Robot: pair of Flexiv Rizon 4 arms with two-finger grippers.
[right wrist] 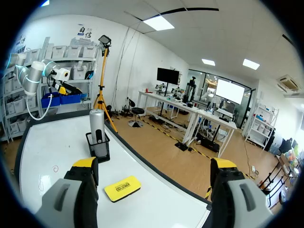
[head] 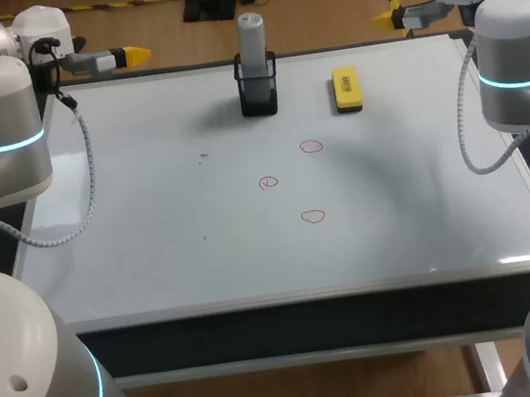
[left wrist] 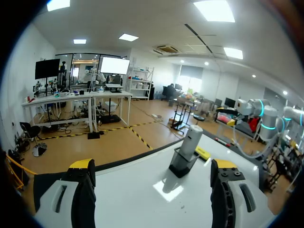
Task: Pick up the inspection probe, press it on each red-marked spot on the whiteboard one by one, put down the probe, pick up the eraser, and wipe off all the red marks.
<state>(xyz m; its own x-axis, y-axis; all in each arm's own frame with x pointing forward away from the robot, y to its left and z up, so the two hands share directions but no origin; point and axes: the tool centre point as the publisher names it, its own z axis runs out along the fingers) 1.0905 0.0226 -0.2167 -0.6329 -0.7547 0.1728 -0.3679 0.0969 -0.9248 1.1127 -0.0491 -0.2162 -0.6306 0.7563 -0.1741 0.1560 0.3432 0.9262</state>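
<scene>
Left jaws spread wide, empty, above whiteboard worktop (head: 152, 234) corner at 10 o'clock. Probe (head: 251, 35) upright in black holder (head: 259, 96) at 12 o'clock. Three red marks (head: 311, 147) mid-board, toward holder's 6. Yellow eraser (head: 346, 88) at holder's 3 o'clock. Right jaws spread, empty, at 2 o'clock corner.

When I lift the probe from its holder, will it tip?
The inspection probe looks rigid and smooth, so it may slip in a light grip. It stands tall above its small black holder, so a sideways pull would likely tip both.
</scene>
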